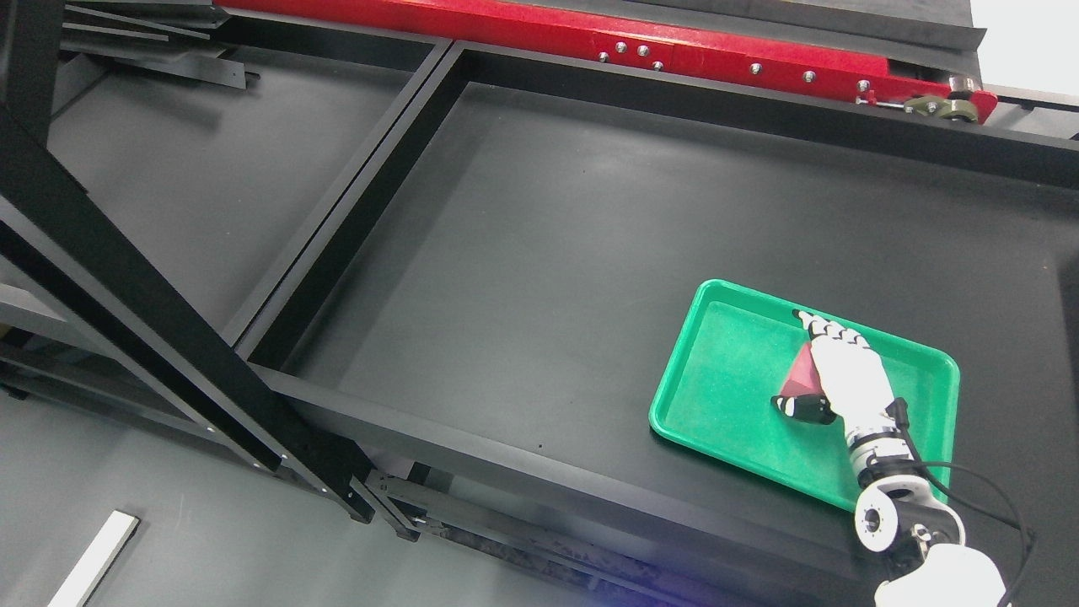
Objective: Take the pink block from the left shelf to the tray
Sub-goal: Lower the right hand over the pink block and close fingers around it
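Observation:
The green tray (725,396) lies on the black shelf surface at the right. My right hand (801,364) reaches in from the lower right and is over the tray's middle. The pink block (799,379) sits between the thumb (801,409) and the fingers (830,333), partly hidden under the palm. The hand is closed on the block, low over the tray floor; I cannot tell whether the block touches the tray. The left arm is out of view.
The black shelf floor (548,253) has a raised black rim in front and a divider (354,185) to a left compartment. A red beam (674,51) runs along the back. Black frame posts (126,278) cross at the left.

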Motion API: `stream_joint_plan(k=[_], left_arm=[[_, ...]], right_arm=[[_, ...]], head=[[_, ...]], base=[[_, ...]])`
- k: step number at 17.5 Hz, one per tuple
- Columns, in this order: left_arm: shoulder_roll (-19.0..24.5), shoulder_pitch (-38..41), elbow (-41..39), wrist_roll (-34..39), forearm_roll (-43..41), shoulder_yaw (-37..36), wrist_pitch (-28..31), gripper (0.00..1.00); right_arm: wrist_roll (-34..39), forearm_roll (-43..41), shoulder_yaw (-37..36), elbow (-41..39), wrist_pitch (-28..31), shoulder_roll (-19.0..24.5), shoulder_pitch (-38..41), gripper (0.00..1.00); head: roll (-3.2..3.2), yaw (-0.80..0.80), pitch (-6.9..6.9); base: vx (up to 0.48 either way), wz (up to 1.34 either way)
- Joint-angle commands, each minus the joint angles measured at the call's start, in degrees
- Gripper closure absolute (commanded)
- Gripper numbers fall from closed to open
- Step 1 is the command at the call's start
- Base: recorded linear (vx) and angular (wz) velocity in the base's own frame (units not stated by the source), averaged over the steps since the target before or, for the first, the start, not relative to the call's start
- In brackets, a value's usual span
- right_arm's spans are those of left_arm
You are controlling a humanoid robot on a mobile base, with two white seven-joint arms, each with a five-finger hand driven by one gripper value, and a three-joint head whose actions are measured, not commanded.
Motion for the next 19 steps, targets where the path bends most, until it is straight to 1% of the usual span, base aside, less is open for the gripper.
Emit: stream_joint_plan(k=[1, 7, 8, 9, 10, 11, 12, 13, 17, 19], left_arm=[[1.0, -1.23, -1.0, -0.03, -0.09, 0.0, -0.03, 0.0], [1.0, -1.23, -1.0, -0.03, -0.09, 0.0, -0.03, 0.0], [1.0, -1.23, -1.0, -0.03, -0.09, 0.0, -0.03, 0.0], [1.0, -1.23, -1.0, -0.03, -0.09, 0.0, -0.03, 0.0], [1.0, -1.23, -1.0, -0.03, -0.09, 0.0, -0.03, 0.0], [1.0, -1.23, -1.0, -0.03, -0.09, 0.0, -0.03, 0.0], [1.0, -1.23, -1.0, -0.03, -0.09, 0.0, -0.03, 0.0], [1.0, -1.23, -1.0, -0.03, -0.09, 0.0, -0.03, 0.0], [1.0, -1.23, -1.0, -0.03, -0.09, 0.0, -0.03, 0.0], [1.0, -1.23, -1.0, -0.03, -0.09, 0.0, -0.03, 0.0]], right_arm=[[0.75, 1.24, -0.09, 1.78, 0.31, -2.52, 0.77, 0.02], [0.58, 0.8, -2.47, 0.81, 0.22, -4.45, 1.3, 0.03], [0.4, 0.8, -2.47, 0.81, 0.22, -4.45, 1.22, 0.04], [0.14, 0.8, -2.47, 0.81, 0.22, -4.37, 1.13, 0.14], [-0.04, 0.8, -2.47, 0.81, 0.22, -4.37, 1.04, 0.27], [0.05, 0.8, -2.55, 0.81, 0.22, -4.37, 1.04, 0.46], [0.14, 0.54, -2.56, 0.81, 0.14, -4.28, 1.21, 0.82], [0.23, -0.42, -2.56, 0.81, 0.05, -4.28, 1.22, 0.98], [-0.04, -1.93, -2.64, -0.41, -0.65, -4.1, 0.78, 1.0], [-0.04, -1.93, -2.64, -3.04, -4.06, -3.58, 0.95, 0.99]], head=[[0.0, 0.0, 0.0], [0.0, 0.0, 0.0], [0.0, 0.0, 0.0], [0.0, 0.0, 0.0], [0.0, 0.0, 0.0], [0.0, 0.0, 0.0], [0.0, 0.0, 0.0], [0.0, 0.0, 0.0], [0.0, 0.0, 0.0], [0.0, 0.0, 0.0]], base=[[0.0, 0.0], [0.0, 0.0], [0.0, 0.0], [0.0, 0.0], [0.0, 0.0], [0.0, 0.0], [0.0, 0.0], [0.0, 0.0], [0.0, 0.0], [0.0, 0.0]])
